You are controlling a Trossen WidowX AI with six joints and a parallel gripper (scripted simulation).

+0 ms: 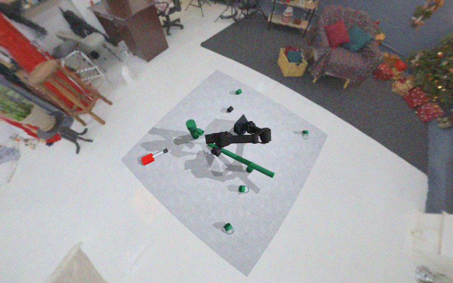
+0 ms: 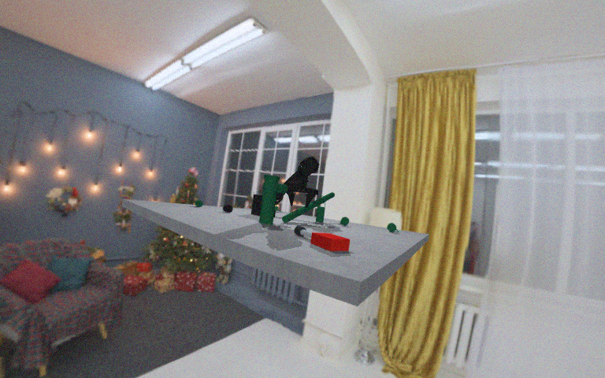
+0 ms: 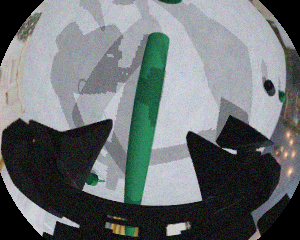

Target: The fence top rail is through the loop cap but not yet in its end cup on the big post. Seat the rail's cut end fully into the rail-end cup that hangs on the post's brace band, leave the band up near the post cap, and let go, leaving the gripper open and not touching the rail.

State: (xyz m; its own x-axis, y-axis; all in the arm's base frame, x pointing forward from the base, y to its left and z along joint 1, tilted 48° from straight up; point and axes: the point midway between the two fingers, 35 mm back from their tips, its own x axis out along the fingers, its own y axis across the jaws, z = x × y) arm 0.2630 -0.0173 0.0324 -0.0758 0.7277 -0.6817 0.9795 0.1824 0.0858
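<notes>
Over at the exterior view's left, bulbs glow on a blue wall above a plaid armchair. A gold curtain hangs right of centre

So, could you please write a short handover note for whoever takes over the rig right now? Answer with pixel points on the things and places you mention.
Gripper (image 3: 150, 128): open, nothing held; in the wrist view the rail appears between its fingers, contact unclear.
Rail (image 1: 238, 157) (image 2: 310, 208) (image 3: 142, 115): slanted, its lower end down near the foot of the big post (image 1: 191, 124) (image 2: 268, 201), the other end raised past the short post (image 1: 249, 168) (image 2: 320, 215).
Cup (image 1: 200, 132) (image 2: 281, 188): high on the big post.
Done: rail is through the loop cap, per the task; too small to confirm.
Left: lift the low end, seat it fully in the cup, keep the band high, release and back clear.
</notes>
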